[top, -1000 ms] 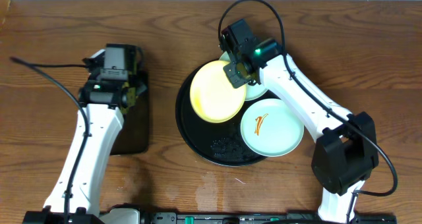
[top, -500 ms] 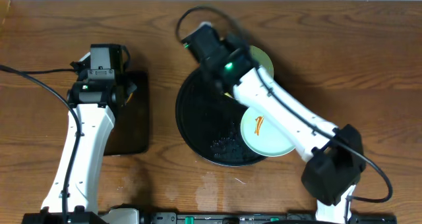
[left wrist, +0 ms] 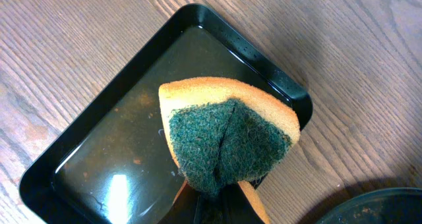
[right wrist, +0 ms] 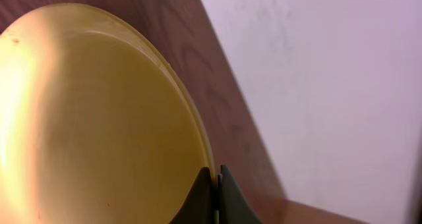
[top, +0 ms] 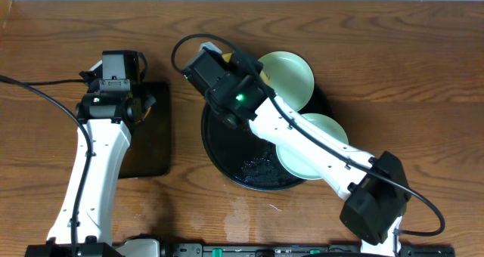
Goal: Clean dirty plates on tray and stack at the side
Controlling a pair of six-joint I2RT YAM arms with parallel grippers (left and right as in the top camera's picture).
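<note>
Gripping the yellow plate (right wrist: 99, 118) by a thin bite of its rim, the right pincer (right wrist: 215, 179) is clamped shut on it and holds it up off the round tray (top: 227, 155), tilted on edge. From above, the plate is almost wholly hidden under the wrist, near the tray's far left rim. We judge that narrow hold to be the main risk: a quick swing, or a push from the sponge (left wrist: 227, 132), could twist the plate in the jaws or knock it loose onto the table (top: 423, 60).

The left pincer (left wrist: 217, 199) is closed on that sponge, folded green side out, above the small rectangular tray (left wrist: 105, 151). Its bottom looks wet, so drips on the wood are likely when the sponge crosses over.

Two more plates wait. A green plate (top: 291, 75) sits at the round tray's far edge, just beside the right arm. A second green plate (top: 329, 128) lies partly under that arm, so we cannot tell how dirty it is. The arm spans the tray and could brush either one, and its cable loop hangs close to the wrist.
</note>
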